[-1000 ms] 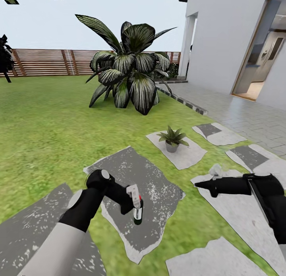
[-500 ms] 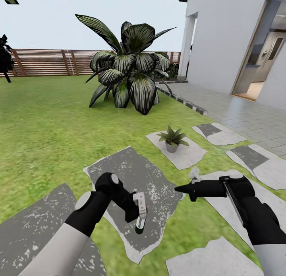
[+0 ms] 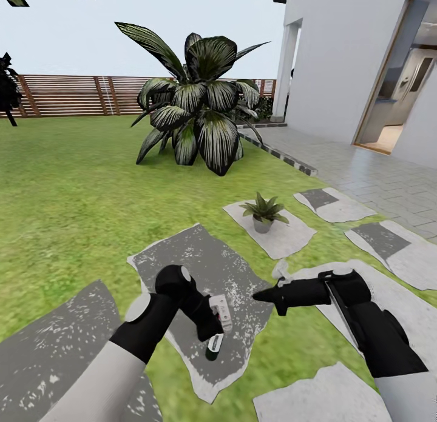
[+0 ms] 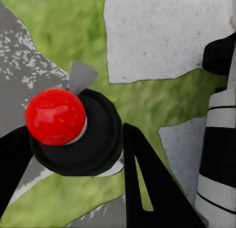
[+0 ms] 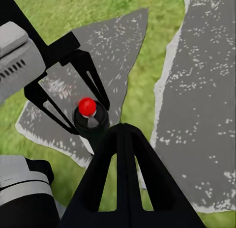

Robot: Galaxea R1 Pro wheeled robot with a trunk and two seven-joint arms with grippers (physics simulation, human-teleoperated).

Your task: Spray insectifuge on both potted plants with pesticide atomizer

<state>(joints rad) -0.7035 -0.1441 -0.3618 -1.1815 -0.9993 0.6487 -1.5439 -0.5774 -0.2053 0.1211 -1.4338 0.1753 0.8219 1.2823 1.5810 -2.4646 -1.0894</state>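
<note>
My left gripper [image 3: 211,336] is shut on the pesticide atomizer [image 3: 221,311], a slim dark-green bottle with a black top and a red knob, held low and slightly tilted over a grey stepping stone [image 3: 200,270]. In the left wrist view its red-capped top [image 4: 55,116] sits between the black fingers [image 4: 147,179]. My right gripper [image 3: 256,296] is shut, its tip pointing at the bottle from a short way to the right. The right wrist view has its joined tips [image 5: 123,127] just short of the atomizer [image 5: 91,122]. One potted plant [image 3: 263,211] stands on a pale stone farther ahead.
A big striped-leaf plant [image 3: 194,107] rises beyond on the lawn [image 3: 73,185]. A brown slatted fence [image 3: 73,94] closes the back. The white house wall [image 3: 346,58], an open doorway [image 3: 397,94] and a paved terrace [image 3: 364,167] lie to the right. More stepping stones [image 3: 337,205] dot the grass.
My left arm has lowered the atomizer and carried it a little to the right. My right arm has swung left, bringing its shut tip close to the bottle.
</note>
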